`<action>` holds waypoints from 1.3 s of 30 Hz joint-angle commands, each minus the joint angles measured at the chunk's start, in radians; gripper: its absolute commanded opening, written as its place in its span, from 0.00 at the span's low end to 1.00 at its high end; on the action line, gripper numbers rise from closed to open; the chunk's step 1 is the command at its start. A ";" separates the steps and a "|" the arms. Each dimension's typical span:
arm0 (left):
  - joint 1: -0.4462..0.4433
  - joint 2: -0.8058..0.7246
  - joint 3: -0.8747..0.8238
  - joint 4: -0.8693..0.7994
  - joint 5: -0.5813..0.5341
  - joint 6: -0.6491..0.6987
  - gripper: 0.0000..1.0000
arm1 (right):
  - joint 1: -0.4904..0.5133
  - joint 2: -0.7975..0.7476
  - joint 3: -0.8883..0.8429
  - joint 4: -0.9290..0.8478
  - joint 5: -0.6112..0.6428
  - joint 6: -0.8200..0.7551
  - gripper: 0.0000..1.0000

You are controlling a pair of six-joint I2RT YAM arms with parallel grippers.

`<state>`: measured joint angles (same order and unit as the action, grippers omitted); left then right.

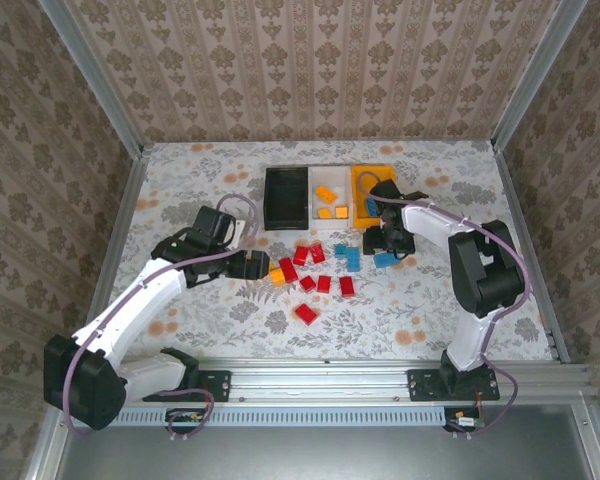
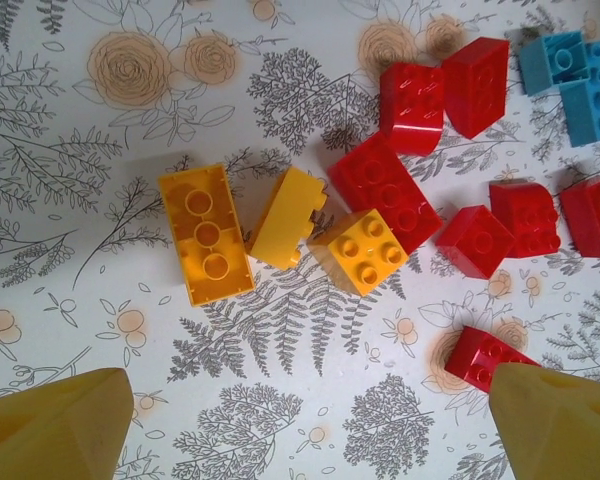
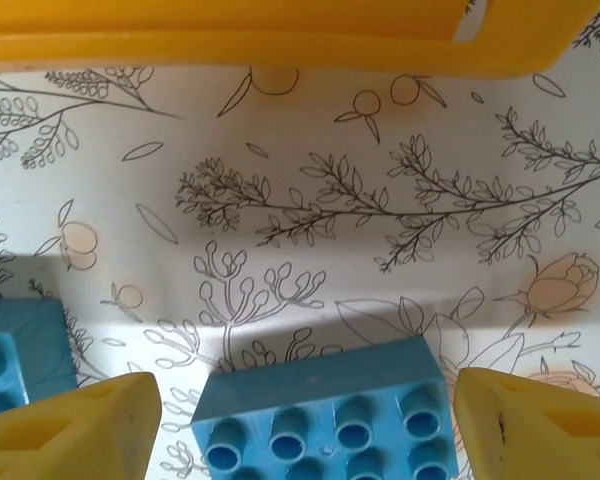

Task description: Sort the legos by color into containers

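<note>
Black bin (image 1: 286,195) sits left of the white bin (image 1: 330,175), orange-yellow bin (image 1: 365,175) right. Orange bricks (image 1: 325,193) lie inside the white bin; red, orange and blue legos (image 1: 315,270) scatter just in front.

Your floral bench (image 1: 210,170) carries three containers (image 1: 287,197) side by side at the rear; red, orange and blue legos (image 1: 323,284) lie scattered before them.

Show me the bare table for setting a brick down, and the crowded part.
Bare: the table left of the black bin; the near strip between the lone red brick and the rail; the corner right of the orange bin. Crowded: the bricks between left gripper and right gripper.
</note>
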<state>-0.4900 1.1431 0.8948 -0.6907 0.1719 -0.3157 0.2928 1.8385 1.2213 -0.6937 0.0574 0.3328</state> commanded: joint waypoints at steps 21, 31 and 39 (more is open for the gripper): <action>0.028 -0.067 -0.010 -0.024 0.022 -0.016 0.98 | -0.024 0.053 -0.018 -0.005 -0.056 0.001 0.66; 0.060 -0.094 -0.010 -0.043 0.022 -0.016 1.00 | -0.024 0.033 -0.025 -0.034 -0.126 -0.017 0.77; 0.064 -0.088 -0.019 -0.020 0.039 -0.026 1.00 | -0.016 -0.041 -0.102 -0.030 -0.179 -0.002 0.73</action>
<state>-0.4358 1.0664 0.8875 -0.7097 0.1879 -0.3218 0.2665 1.8328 1.1557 -0.6781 -0.0608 0.3168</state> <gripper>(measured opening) 0.997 0.738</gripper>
